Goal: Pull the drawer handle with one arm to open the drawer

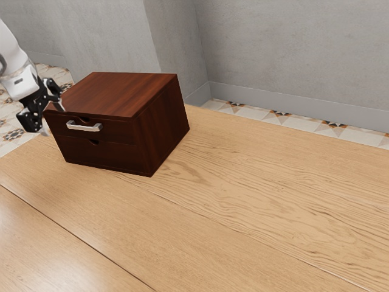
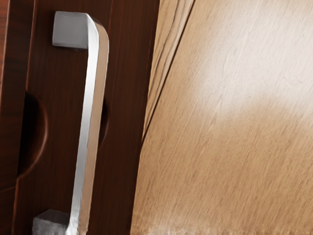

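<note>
The cabinet [image 1: 121, 91] sits upper left in the frame on the worktop [image 1: 243, 201]. Its top drawer [image 1: 118, 129] looks closed. The pincer [image 1: 44, 112] hangs at the left edge, near the handle [image 1: 84, 126]; I cannot tell whether it is spread or pressed together.

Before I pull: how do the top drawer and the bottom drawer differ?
The top drawer carries a silver bar handle; the bottom drawer has only a small notch at its upper edge. The top drawer sits under the cabinet's top, the bottom drawer by the table. Both fronts are dark reddish wood.
</note>
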`<move>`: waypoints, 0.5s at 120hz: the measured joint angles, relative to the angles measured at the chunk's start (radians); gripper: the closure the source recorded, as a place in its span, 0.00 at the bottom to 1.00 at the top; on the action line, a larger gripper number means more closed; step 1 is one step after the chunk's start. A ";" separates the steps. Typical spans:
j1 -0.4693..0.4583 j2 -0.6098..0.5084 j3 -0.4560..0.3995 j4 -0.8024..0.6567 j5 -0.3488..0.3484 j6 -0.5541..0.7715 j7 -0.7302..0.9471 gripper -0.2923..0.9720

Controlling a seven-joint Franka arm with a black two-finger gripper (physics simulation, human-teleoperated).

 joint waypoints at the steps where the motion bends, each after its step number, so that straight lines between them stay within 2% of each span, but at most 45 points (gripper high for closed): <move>1: 0.000 0.001 0.002 0.000 0.001 0.001 0.000 0.23; 18: 0.001 0.008 0.023 -0.012 0.005 0.024 0.007 0.23; 50: 0.003 0.009 0.064 -0.048 0.007 0.087 0.017 0.30; 60: 0.003 0.010 0.066 -0.069 0.029 0.102 0.020 0.31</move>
